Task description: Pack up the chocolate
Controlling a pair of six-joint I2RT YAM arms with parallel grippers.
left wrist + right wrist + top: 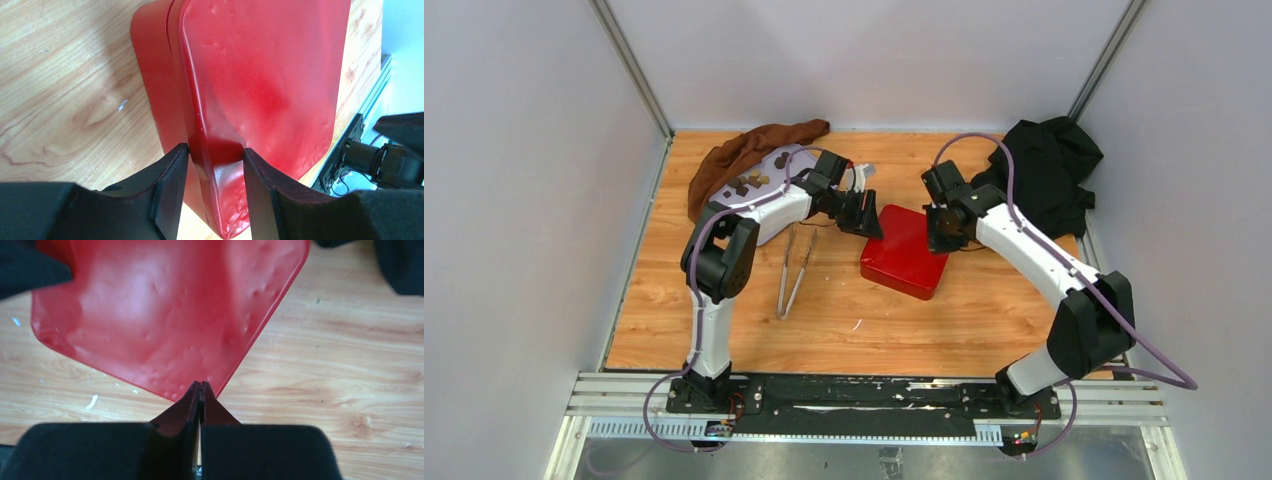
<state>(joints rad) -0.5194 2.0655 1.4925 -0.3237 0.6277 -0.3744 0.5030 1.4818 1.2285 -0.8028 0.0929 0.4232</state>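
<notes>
Wood table [984, 300]: red tin [904, 255] ctr, tongs [796, 272] left, pale tray [762, 166] w/ chocolate [749, 183] + brown cloth [744, 150] rear-L, black cloth [1049, 160] rear-R.

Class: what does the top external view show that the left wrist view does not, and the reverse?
Top only: the chocolate, the tongs, a brown cloth, a black cloth. Left wrist only: the seam along the side of the red box. Shared: the box, the left gripper at its corner, the wooden table.
</notes>
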